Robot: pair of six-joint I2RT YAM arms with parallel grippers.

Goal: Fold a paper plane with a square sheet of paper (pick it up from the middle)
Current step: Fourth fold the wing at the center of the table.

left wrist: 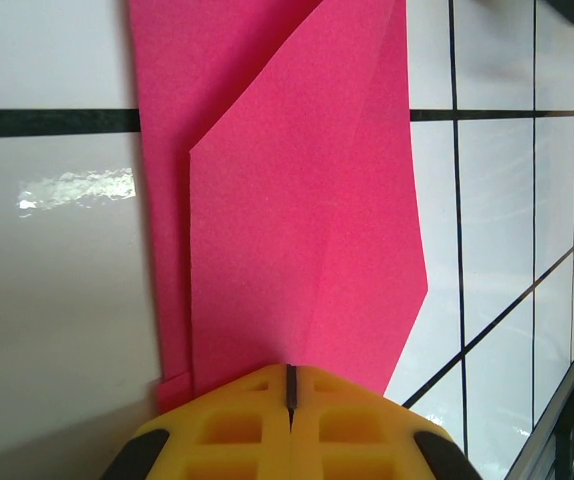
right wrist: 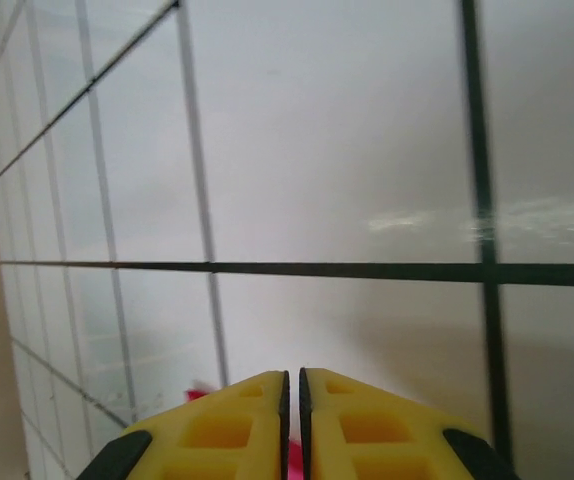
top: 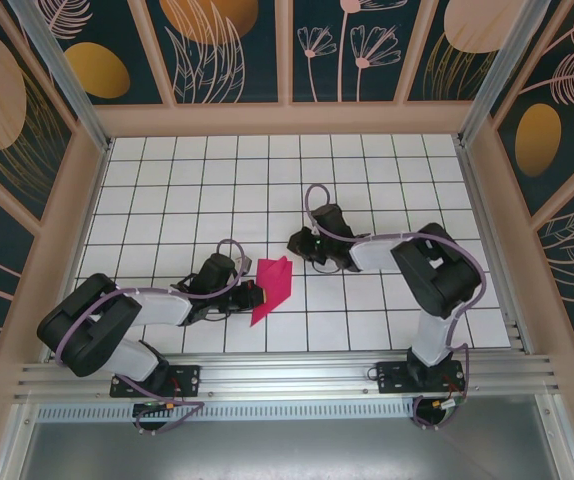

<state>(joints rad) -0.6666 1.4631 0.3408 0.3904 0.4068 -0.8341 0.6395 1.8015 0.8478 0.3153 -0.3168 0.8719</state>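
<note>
The square sheet of paper [top: 272,285] is a folded magenta-pink angular shape, long and narrow, lying near the table's front middle. My left gripper [top: 254,293] meets it from the left. In the left wrist view my left gripper [left wrist: 290,368] is shut on the paper's near edge, and the creased paper [left wrist: 297,200] stretches away with overlapping flaps. My right gripper [top: 295,243] hovers just beyond the paper's far tip. In the right wrist view my right gripper [right wrist: 294,372] has only a thin slit between its jaws and nothing in them. A sliver of pink paper [right wrist: 199,394] peeks out beneath its fingers.
The white tiled table [top: 187,180] with black grid lines spreads out behind the arms. Patterned walls with wooden frames enclose it on three sides. An aluminium rail [top: 287,375] with both arm bases runs along the near edge.
</note>
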